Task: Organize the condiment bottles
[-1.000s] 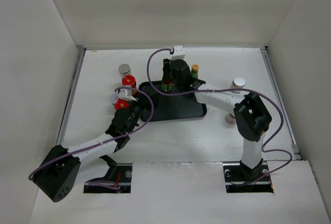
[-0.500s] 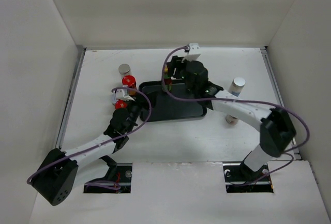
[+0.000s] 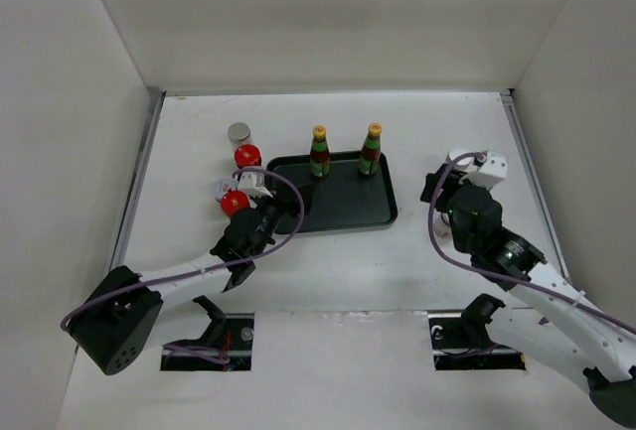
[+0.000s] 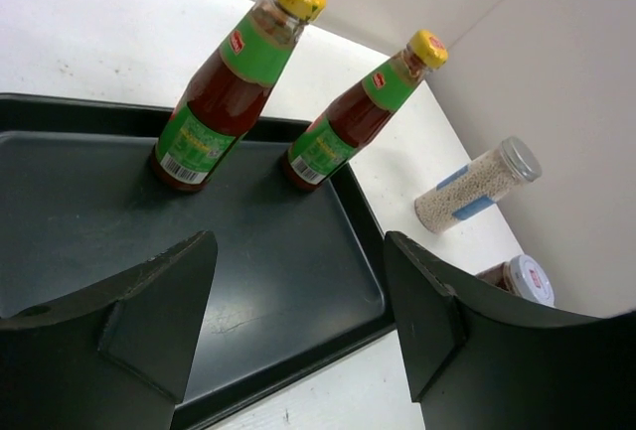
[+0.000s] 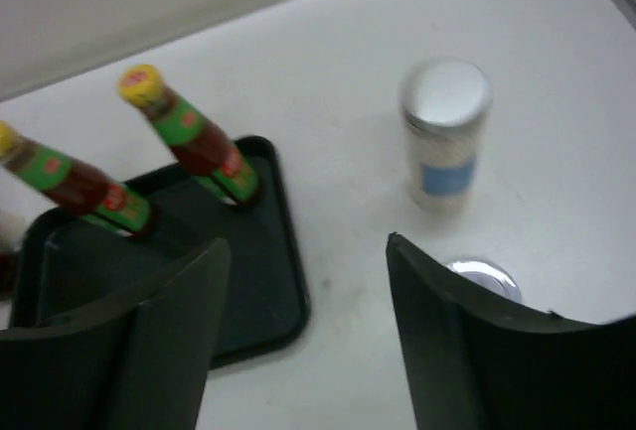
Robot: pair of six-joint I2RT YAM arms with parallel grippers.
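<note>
Nearest me, the left gripper (image 4: 298, 251) sits at the near-left corner of the tray (image 3: 343, 202), jaws spread and holding nothing. The right gripper (image 5: 308, 246) hangs off the tray's right side, likewise wide open and empty. Along the tray's far edge stand two yellow-capped sauce bottles (image 3: 319, 152), upright, side by side. The rest wait off it: red-lidded jars (image 3: 247, 156) and a silver-lidded one (image 3: 238, 133) just left of the tray, a low silver-lidded jar (image 5: 480, 276) and a blue-labelled shaker (image 5: 444, 132) to its right (hidden from above). I'd say it's between picks; next, only the right arm must close squarely on a container at the tray's right
</note>
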